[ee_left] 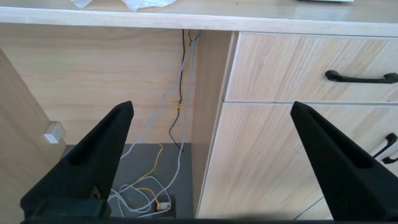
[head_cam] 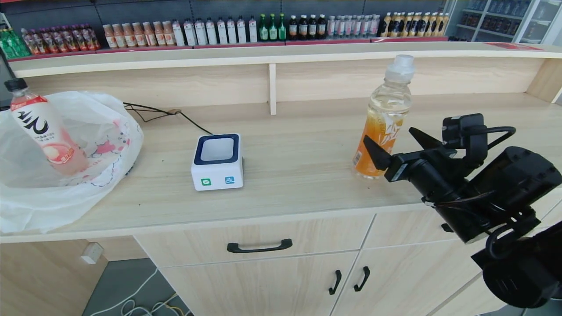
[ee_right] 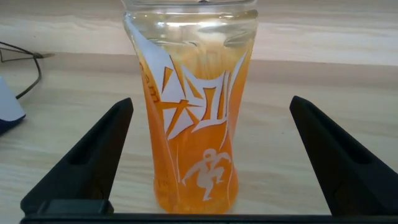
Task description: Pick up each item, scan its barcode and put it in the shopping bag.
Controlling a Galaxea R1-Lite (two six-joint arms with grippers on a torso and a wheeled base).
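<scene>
The right hand (head_cam: 388, 134) is held spread open at the upright bottle (head_cam: 388, 103), which is seen clear above, orange-labelled below, pale-capped, on the surface (head_cam: 285, 153)

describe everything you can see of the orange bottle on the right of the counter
The orange bottle is clear plastic with a pale cap, see-through at the shoulder and orange with white graphics lower down. It stands upright on the wooden counter, right of the scanner. The right pincer is open, one finger on either side of it, neither touching.
</scene>
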